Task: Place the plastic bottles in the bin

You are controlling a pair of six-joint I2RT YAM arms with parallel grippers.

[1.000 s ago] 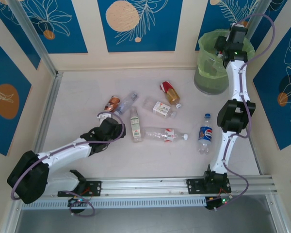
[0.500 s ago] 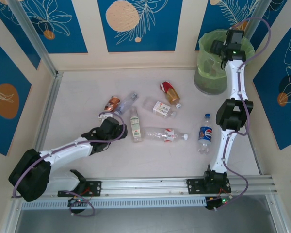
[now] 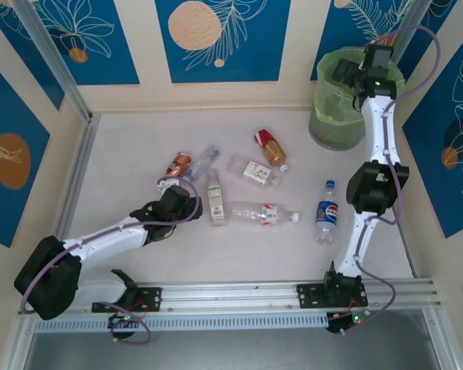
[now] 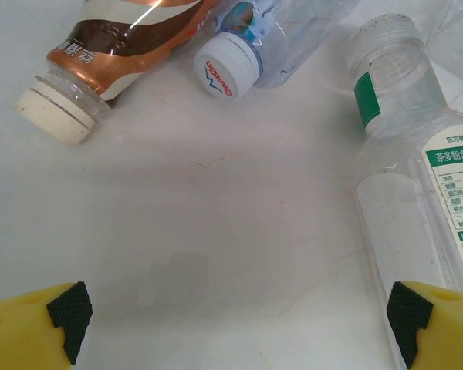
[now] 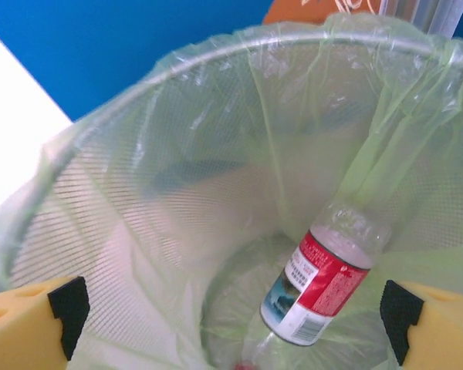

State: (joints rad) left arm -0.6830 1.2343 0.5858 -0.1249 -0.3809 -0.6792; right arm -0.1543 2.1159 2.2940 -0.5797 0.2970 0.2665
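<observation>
My right gripper (image 3: 346, 73) (image 5: 235, 317) hangs open over the bin (image 3: 333, 123) (image 5: 139, 177), a round bucket lined with a light green bag. A clear plastic bottle with a red label (image 5: 324, 281) lies neck down inside it, free of the fingers. My left gripper (image 3: 181, 189) (image 4: 235, 320) is open low over bare table. Ahead of it lie a brown-labelled bottle (image 4: 116, 54) (image 3: 179, 164), a clear bottle with a white cap (image 4: 228, 68) (image 3: 203, 163) and a green-labelled bottle (image 4: 424, 169) (image 3: 215, 199).
More bottles lie mid-table: a long clear one with a red label (image 3: 262, 213), a blue-labelled one (image 3: 326, 212), a red and amber one (image 3: 271, 146), and one with a white and orange label (image 3: 255, 171). Walls close the table at back and sides.
The right gripper has opened above the bin and shifted slightly over it. The left arm has stayed put.
</observation>
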